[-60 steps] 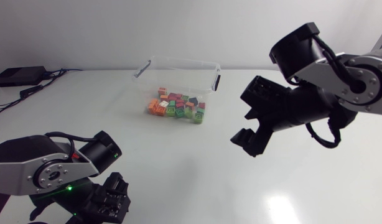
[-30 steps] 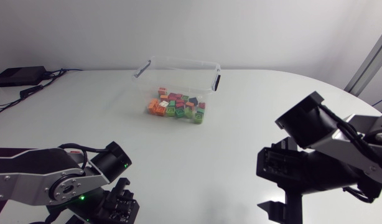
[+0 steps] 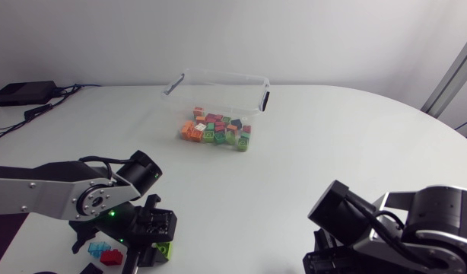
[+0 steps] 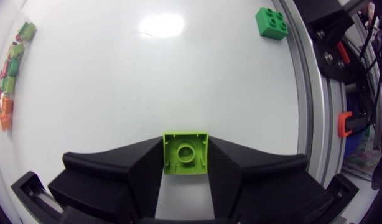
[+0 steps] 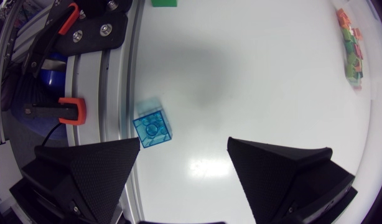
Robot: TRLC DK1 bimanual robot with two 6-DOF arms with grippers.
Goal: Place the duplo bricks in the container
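The left fingers [image 4: 125,174] clamp a lime duplo brick [image 4: 185,152], ready for the container [image 3: 222,74]; the right fingers [image 5: 284,171] gape above a blue brick [image 5: 153,130].

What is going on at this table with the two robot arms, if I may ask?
Two arms are gathering duplo bricks for the clear plastic container at the far side of the table, which already seems to hold a pile of coloured bricks. The left arm has its jaws shut on a lime-green plastic brick near the table's front edge. The right arm holds its jaws open over a translucent blue brick, not touching it. A darker green brick lies loose nearby.
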